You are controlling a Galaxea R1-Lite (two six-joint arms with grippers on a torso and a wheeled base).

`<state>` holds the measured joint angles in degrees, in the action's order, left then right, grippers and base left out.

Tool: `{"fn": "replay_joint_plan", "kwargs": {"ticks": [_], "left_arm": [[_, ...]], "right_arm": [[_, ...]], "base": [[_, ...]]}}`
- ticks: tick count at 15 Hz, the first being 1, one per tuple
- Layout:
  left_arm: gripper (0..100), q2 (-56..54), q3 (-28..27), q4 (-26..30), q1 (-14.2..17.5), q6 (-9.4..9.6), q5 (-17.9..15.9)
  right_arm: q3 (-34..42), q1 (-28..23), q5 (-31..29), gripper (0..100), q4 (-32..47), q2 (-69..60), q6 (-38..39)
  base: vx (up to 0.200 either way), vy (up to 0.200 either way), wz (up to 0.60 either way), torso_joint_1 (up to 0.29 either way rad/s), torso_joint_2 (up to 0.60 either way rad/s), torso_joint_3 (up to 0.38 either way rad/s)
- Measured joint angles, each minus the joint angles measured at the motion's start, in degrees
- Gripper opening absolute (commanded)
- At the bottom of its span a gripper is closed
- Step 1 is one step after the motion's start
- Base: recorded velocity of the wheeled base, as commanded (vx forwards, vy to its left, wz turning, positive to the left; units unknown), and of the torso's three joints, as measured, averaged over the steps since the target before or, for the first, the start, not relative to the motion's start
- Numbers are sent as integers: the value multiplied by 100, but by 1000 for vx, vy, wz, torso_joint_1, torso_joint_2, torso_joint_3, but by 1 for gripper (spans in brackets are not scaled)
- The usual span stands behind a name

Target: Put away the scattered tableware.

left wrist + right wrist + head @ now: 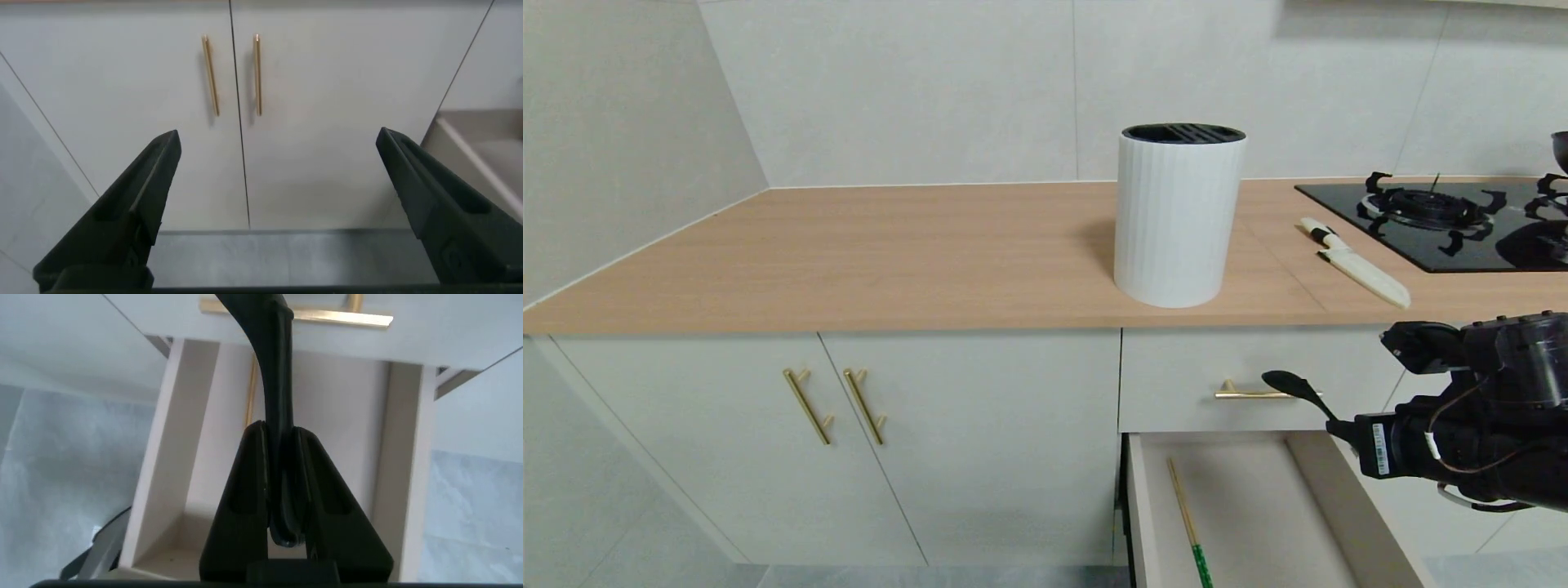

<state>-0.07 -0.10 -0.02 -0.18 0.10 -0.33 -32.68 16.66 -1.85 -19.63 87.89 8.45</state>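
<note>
My right gripper (1342,426) is shut on the handle of a black spoon (1292,384), holding it above the open drawer (1313,474) under the counter. In the right wrist view the fingers (245,469) clamp the spoon (274,351) over the drawer's pale bottom (343,441). A pair of chopsticks (1187,519) with green ends lies in the drawer. A knife (1357,263) with a pale blade lies on the counter beside a white knife block (1178,216). My left gripper (278,212) stands open with nothing in it, facing the cabinet doors (327,122).
A black gas stove (1445,216) occupies the counter's right end. A shut drawer with a gold handle (1250,394) sits just above the open one. Two cabinet doors with gold handles (837,404) are to the left. The wooden counter (915,253) left of the block is bare.
</note>
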Motion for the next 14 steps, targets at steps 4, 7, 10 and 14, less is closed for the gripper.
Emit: {"fn": "replay_joint_plan", "kwargs": {"ticks": [4, 7, 10, 14], "left_arm": [[100, 0, 0, 0, 0, 0, 0], [100, 0, 0, 2, 0, 0, 0], [100, 0, 0, 12, 0, 0, -2], [100, 0, 0, 5, 0, 0, 0]], "right_arm": [[0, 1, -2, 0, -7, 11, 0], [-2, 1, 2, 0, -7, 28, 0], [-2, 1, 7, 0, 6, 50, 0], [-2, 1, 7, 0, -16, 91, 0]], "base": [[0, 0, 0, -165, 464, 310], [0, 0, 0, -139, 463, 318], [0, 0, 0, -85, 393, 290], [0, 0, 0, -25, 76, 46]]}}
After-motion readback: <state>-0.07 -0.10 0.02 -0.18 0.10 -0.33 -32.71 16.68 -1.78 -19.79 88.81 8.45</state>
